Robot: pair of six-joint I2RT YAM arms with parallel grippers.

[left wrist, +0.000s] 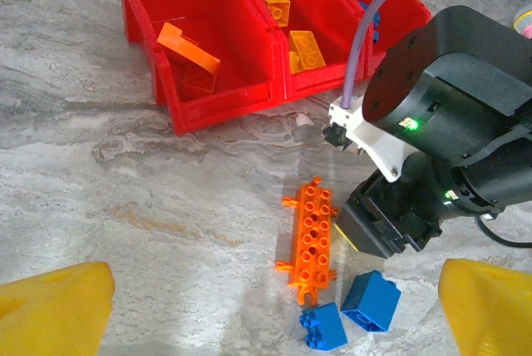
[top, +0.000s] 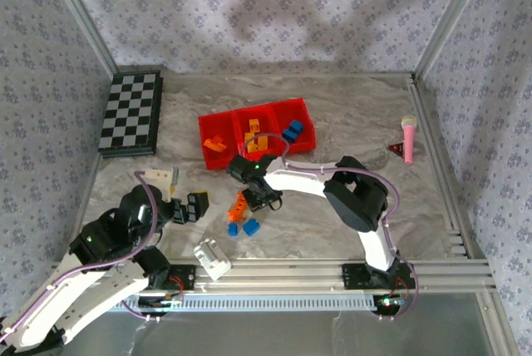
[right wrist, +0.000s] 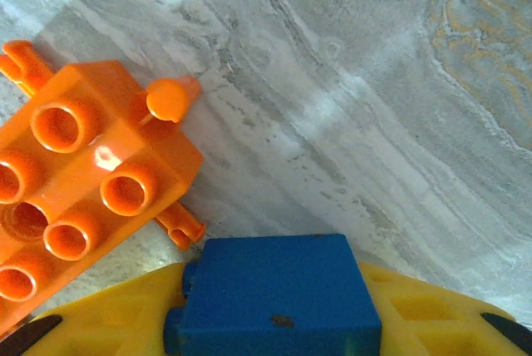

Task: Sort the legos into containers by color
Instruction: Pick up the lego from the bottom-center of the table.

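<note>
Item: small blue studded plastic brick (right wrist: pixel 274 289), bottom centre of the right wrist view, lodged between the yellow fingers (right wrist: pixel 432 327) of the right gripper (right wrist: pixel 274 310), which we find drawn narrow against its sides.
Left gripper (left wrist: pixel 276 289): spread wide, empty.
Step, as we judge: picking blue.
Next: lift it and carry it to the row of three red plastic bins (top: pixel 249 110), upper centre of the top view, into the rightmost compartment, which holds blue.
Legible writing: none.

bins (top: pixel 218 127): bright red | long brick (left wrist: pixel 309 239): orange | small brick (left wrist: pixel 371 300): blue | board (top: pixel 130 112): black-and-white checks | table (top: pixel 349 115): grey, marbled veins | walls (top: pixel 249 7): pale, small floral print
</note>
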